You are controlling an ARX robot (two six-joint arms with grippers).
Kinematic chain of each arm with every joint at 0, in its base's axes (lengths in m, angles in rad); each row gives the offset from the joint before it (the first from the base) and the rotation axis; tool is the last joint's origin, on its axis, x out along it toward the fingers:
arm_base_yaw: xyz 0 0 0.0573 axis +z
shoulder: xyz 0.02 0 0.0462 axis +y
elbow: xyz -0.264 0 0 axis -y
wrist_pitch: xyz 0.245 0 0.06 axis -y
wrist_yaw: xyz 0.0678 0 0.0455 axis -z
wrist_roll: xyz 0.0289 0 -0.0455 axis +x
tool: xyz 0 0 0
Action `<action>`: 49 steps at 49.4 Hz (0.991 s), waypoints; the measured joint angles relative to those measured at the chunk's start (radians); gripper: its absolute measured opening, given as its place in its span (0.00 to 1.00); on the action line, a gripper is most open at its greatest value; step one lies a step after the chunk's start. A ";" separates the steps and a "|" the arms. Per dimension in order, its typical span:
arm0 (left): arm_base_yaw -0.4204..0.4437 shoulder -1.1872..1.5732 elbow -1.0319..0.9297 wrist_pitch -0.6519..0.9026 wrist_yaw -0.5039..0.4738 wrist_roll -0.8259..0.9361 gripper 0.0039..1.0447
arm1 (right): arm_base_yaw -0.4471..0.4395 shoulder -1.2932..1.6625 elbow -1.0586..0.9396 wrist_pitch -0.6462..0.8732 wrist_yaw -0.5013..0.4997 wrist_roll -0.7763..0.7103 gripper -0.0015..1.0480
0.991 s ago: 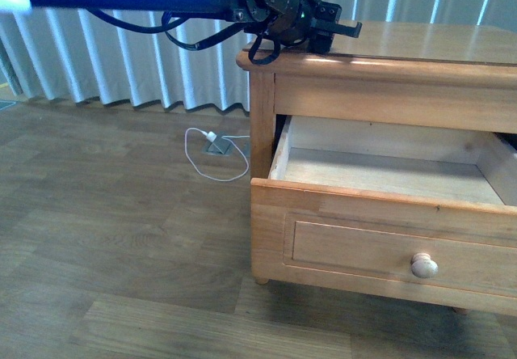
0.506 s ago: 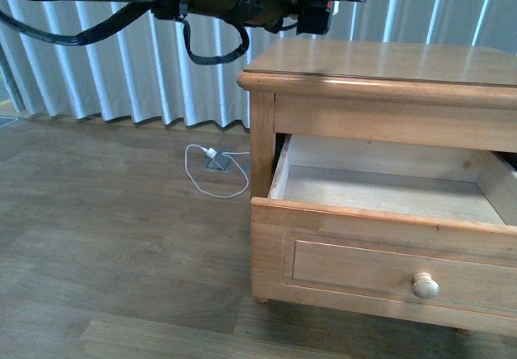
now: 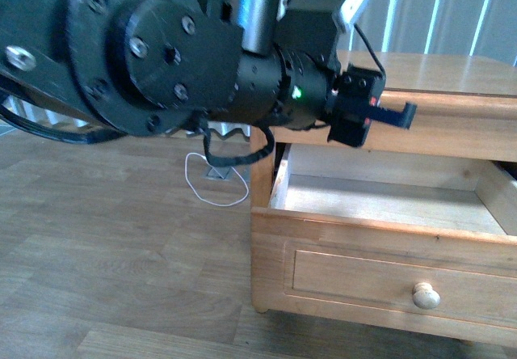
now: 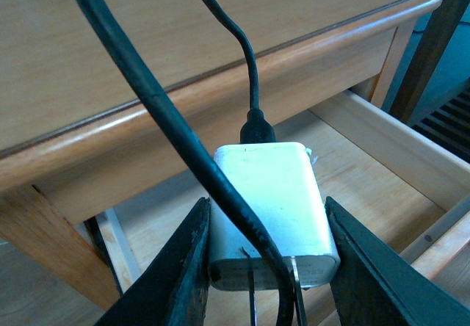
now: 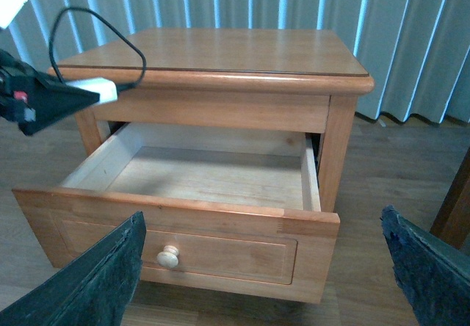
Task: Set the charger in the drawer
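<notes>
My left gripper [image 4: 268, 293] is shut on the charger [image 4: 270, 201], a white block with its black cable [image 4: 250, 69] rising from the plug end. In the front view the left gripper [image 3: 378, 118] hangs in front of the nightstand's top edge, above the back left of the open drawer [image 3: 380, 274]. The right wrist view shows the same: the charger [image 5: 93, 89] held above the drawer's [image 5: 183, 238] left side, cable looping up. The drawer is empty, and its knob [image 3: 426, 296] faces me. My right gripper [image 5: 268, 282] is open and empty, in front of the drawer.
The nightstand top [image 3: 440, 64] is bare wood. A white cable [image 3: 212, 183] lies on the wooden floor left of the nightstand, near the curtains [image 3: 452, 11]. A dark furniture leg [image 5: 457, 201] stands to the right. My large left arm [image 3: 161, 52] fills the upper left.
My left arm has come down and forward from above the nightstand top. The gripper with the charger now hangs in front of the top's edge, over the open drawer.
</notes>
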 joint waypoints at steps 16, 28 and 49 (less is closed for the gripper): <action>-0.035 0.235 0.191 -0.059 -0.052 -0.046 0.38 | 0.000 0.000 0.000 0.000 0.000 0.000 0.92; -0.031 0.295 0.254 -0.071 -0.093 -0.071 0.44 | 0.000 0.000 0.000 0.000 0.000 0.000 0.92; -0.022 0.225 0.148 0.003 -0.148 -0.055 0.95 | 0.000 0.000 0.000 0.000 0.000 0.000 0.92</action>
